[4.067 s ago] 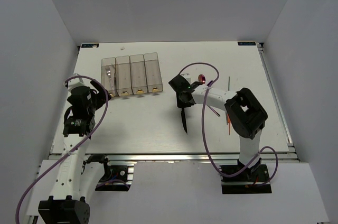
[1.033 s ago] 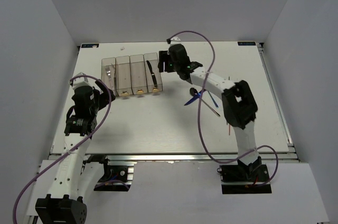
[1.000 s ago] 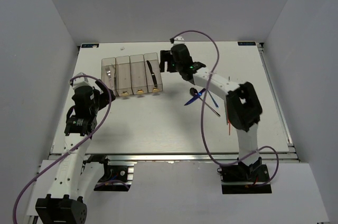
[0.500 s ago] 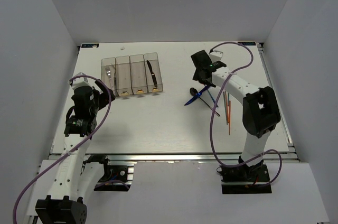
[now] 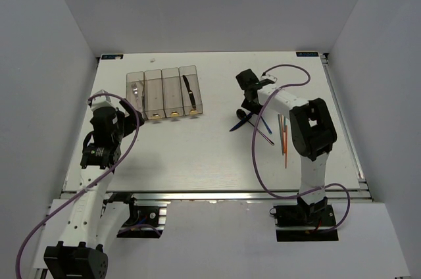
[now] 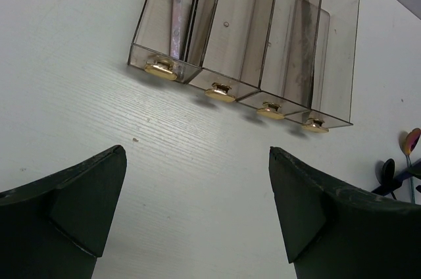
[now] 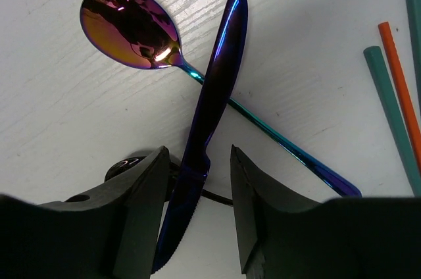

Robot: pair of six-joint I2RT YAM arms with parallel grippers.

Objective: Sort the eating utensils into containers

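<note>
Bin row point(image 5: 164, 92): four joined clear bins on the worktop point(image 5: 177, 154), gold tabs facing the arm bases.
Sorted so far: two forks lie in the leftmost bin of the row and a black knife point(image 5: 189, 92) in the rightmost. Nothing shows in the two middle bins.
Unsorted: the blue knife point(image 7: 212, 101) lies across the handle of an iridescent-bowled spoon point(image 7: 130, 25). An orange chopstick point(image 7: 400, 81) and a green chopstick point(image 7: 389, 114) lie beside them, all well right of the bin row.
Dark piece point(image 7: 128, 166): mostly hidden under the knife, possibly a second spoon.
Right tool point(image 7: 197, 210): spread, with its fingers straddling the serrated end of the blue knife and not pinching it.
Left tool point(image 6: 197, 216): spread and empty, hovering on the near side of the bin row.
Second fork: beside the first in the leftmost bin.
Progress: early, judging by three pieces binned and most still loose. The step in hand appears to be grasping the blue knife, which would likely join the black knife in the rightmost bin.
</note>
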